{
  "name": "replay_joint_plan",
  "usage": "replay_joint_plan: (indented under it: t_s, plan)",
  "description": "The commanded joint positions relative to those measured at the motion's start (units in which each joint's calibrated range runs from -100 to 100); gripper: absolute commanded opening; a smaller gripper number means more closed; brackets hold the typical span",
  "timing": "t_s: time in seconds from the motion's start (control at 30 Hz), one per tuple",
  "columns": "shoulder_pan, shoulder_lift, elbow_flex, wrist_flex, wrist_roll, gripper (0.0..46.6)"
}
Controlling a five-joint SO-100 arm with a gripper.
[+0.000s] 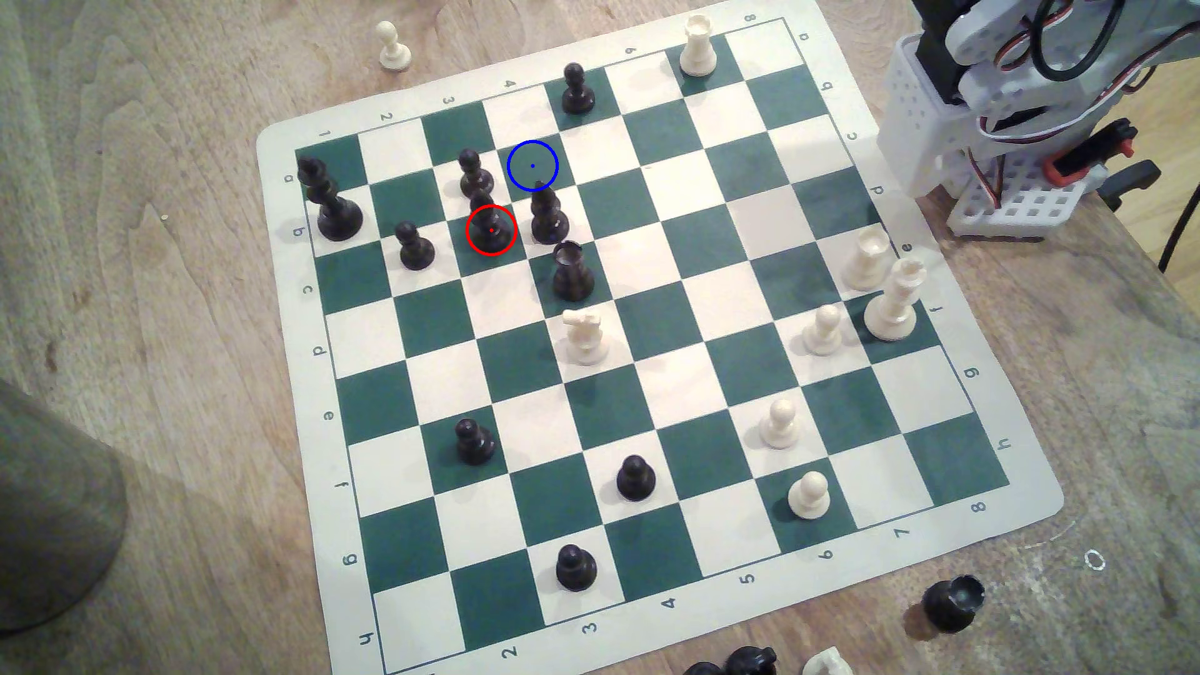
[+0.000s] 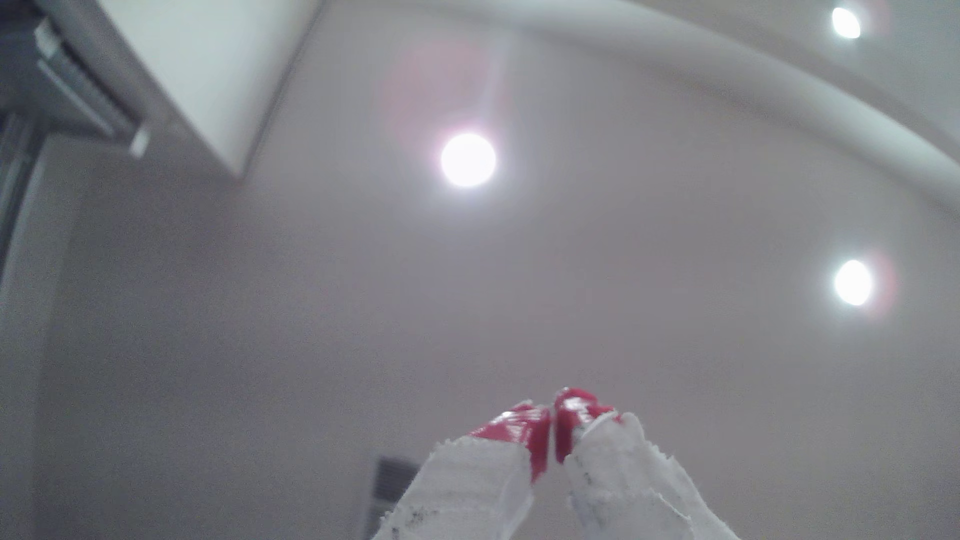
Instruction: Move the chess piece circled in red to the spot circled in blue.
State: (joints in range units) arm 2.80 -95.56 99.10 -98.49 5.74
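The chessboard (image 1: 656, 363), mid-frame in the exterior view, is chequered dark green and cream with a cream border. The glossy black bishop (image 1: 488, 224) wears a red ring; upper centre, a green square (image 1: 532, 166) carries a blue ring. The gripper (image 2: 551, 426), low in the wrist view, has red tips wrapped in white.

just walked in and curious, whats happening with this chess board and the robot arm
Nothing is being handled yet. A robot arm sits folded at the board's far corner, on the exterior view's right. Its gripper points at the ceiling, red tips together, holding nothing. The black bishop ringed in red stands untouched, and the green square ringed in blue, diagonally next to it, is free.
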Motion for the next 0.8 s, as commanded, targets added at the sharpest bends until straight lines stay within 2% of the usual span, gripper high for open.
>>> replay_joint_plan:
  t_s: [0.0,0.13,0.37,0.57,0.77]
  plan:
    - [-1.4,-0.2,0.7,5.5,0.3,0.2]
    - [-1.7,-0.2,-1.7,11.3,0.3,0.2]
    - [-1.4,-0.2,-11.0,32.1,0.1,0.2]
    - [-1.4,-0.2,-22.7,62.4,0.1,0.2]
    - [0.4,-0.1,-29.0,79.2,0.0,0.2]
